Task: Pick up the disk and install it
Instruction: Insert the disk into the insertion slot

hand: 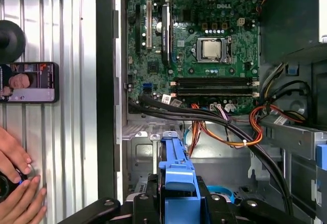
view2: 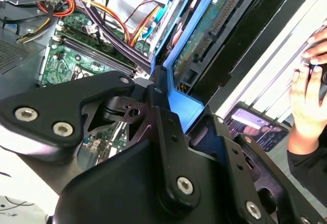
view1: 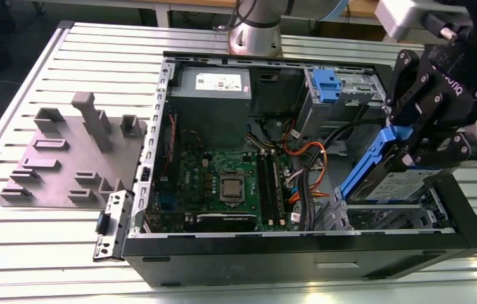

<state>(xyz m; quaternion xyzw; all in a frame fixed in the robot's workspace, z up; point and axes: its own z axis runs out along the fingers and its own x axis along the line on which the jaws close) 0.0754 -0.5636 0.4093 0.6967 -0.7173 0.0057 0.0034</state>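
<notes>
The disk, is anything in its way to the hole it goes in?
Nothing visible is. The gripper holds the disk tilted just above the metal bay at the exterior view's right end of the case. The cables lie beside the bay, toward the motherboard, not across it.

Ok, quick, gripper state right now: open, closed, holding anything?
Gripper: closed on the disk, which it holds tilted over the computer case.

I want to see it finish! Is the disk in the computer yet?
Not yet. Picking up is done: the gripper has its jaws shut on the disk, held tilted over the drive bay. Seating it there is what's left.
</notes>
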